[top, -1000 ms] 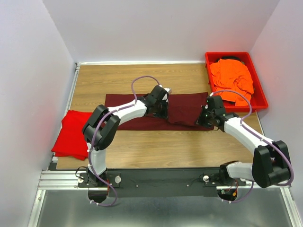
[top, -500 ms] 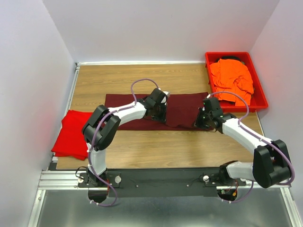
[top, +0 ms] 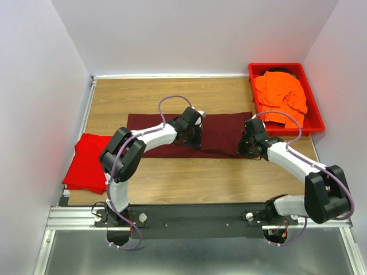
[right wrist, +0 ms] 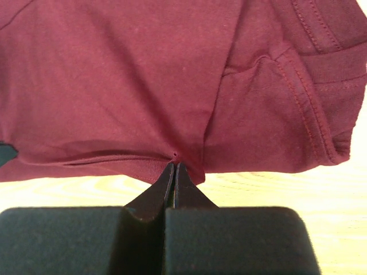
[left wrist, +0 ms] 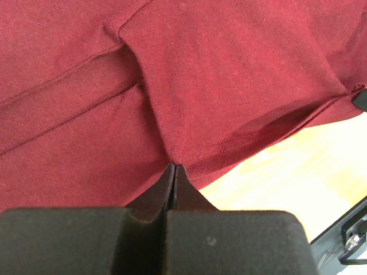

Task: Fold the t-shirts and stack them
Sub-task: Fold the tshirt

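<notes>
Fabric of the soft dark maroon t-shirt (top: 221, 130) lies spread across the middle of the wooden tabletop (top: 189, 177), with a flap folded over its right half. At its near hem the left hand (left wrist: 174, 171) and the right hand (right wrist: 174, 169) each have their fingers clamped together on a pinch of cloth. Both arms cover parts of the shirt, and the flap's left edge seems to run under the left one. Bare wood runs from the hem to the near edge.

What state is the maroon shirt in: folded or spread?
Partly folded: the maroon shirt has one layer doubled over the rest, with the left end effector and right end effector shut on its edge.
</notes>
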